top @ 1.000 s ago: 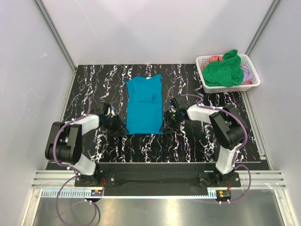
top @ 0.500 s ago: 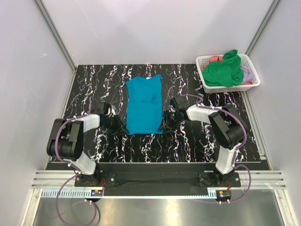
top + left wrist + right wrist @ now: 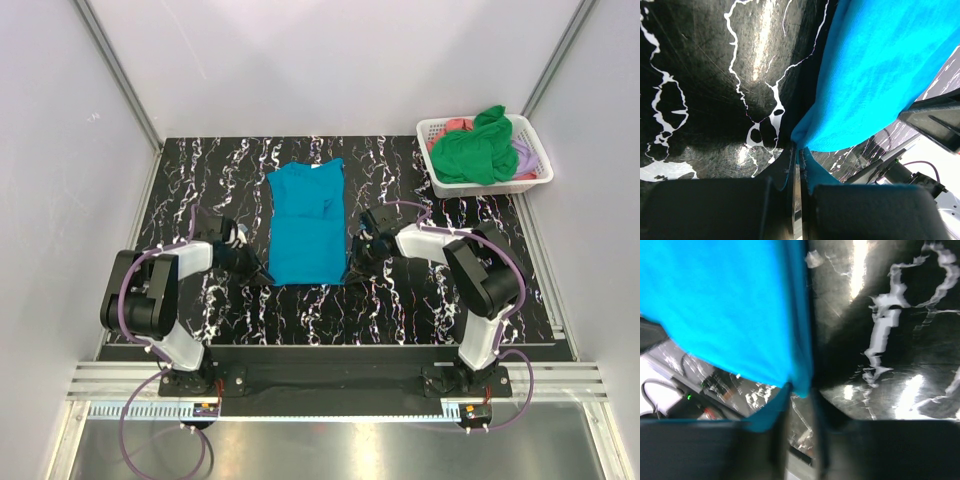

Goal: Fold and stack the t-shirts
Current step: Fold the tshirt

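Observation:
The teal-blue t-shirt (image 3: 306,225) lies flat and partly folded in the middle of the black marbled table (image 3: 200,180), collar at the far end. My left gripper (image 3: 262,275) is at its near left corner, and in the left wrist view the gripper (image 3: 796,155) is shut on the shirt's (image 3: 880,75) hem. My right gripper (image 3: 352,262) is at the near right corner. In the blurred right wrist view the gripper (image 3: 799,395) shows a gap between its jaws, with the shirt's (image 3: 715,305) corner hanging at the gap's mouth.
A white lattice basket (image 3: 540,178) stands at the far right corner of the table and holds a bright green shirt (image 3: 475,150), a coral-pink one (image 3: 458,124) and a lilac one (image 3: 525,152). Grey walls stand close on three sides.
Both grippers have narrowed their jaws at the shirt's near corners. The near hem has stayed the same distance from the table's front edge.

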### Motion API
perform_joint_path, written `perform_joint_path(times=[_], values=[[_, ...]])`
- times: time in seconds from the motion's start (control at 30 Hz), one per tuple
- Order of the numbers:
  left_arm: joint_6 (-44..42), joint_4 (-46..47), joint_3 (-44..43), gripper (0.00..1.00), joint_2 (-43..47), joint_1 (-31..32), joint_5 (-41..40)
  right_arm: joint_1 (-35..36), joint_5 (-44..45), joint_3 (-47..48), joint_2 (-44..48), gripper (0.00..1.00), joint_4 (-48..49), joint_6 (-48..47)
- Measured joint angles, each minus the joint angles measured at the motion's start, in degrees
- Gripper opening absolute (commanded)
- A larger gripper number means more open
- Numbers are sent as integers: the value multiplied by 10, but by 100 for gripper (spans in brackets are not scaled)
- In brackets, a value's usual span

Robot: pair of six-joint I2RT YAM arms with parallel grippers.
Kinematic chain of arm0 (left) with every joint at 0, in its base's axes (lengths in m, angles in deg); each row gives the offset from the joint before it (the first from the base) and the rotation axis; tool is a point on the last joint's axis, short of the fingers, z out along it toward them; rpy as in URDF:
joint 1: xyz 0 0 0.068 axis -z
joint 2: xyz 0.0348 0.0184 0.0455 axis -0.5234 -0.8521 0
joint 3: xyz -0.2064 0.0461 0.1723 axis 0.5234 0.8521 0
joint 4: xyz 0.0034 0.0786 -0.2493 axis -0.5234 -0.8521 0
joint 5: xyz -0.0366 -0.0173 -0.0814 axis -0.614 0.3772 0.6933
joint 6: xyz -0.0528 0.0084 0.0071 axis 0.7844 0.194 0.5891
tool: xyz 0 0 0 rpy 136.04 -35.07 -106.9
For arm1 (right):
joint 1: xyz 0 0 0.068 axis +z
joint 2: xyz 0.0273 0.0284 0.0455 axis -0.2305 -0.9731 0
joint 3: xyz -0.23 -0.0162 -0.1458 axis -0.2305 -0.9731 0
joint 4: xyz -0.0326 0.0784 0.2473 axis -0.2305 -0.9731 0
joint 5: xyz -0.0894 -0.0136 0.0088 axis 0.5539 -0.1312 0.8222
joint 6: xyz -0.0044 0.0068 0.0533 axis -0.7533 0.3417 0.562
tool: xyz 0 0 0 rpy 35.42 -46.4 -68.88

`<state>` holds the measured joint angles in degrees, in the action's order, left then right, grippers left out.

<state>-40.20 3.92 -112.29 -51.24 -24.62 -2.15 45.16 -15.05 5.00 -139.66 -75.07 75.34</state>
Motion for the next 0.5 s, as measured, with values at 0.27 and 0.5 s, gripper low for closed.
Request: perform_joint_path(times=[0.27, 0.5], values=[[9, -13, -5, 0, 7, 0, 0, 2, 35, 8, 7, 0, -36, -2], [36, -57, -75, 0, 65, 0, 0, 3, 80, 74, 49, 0, -125, -18]])
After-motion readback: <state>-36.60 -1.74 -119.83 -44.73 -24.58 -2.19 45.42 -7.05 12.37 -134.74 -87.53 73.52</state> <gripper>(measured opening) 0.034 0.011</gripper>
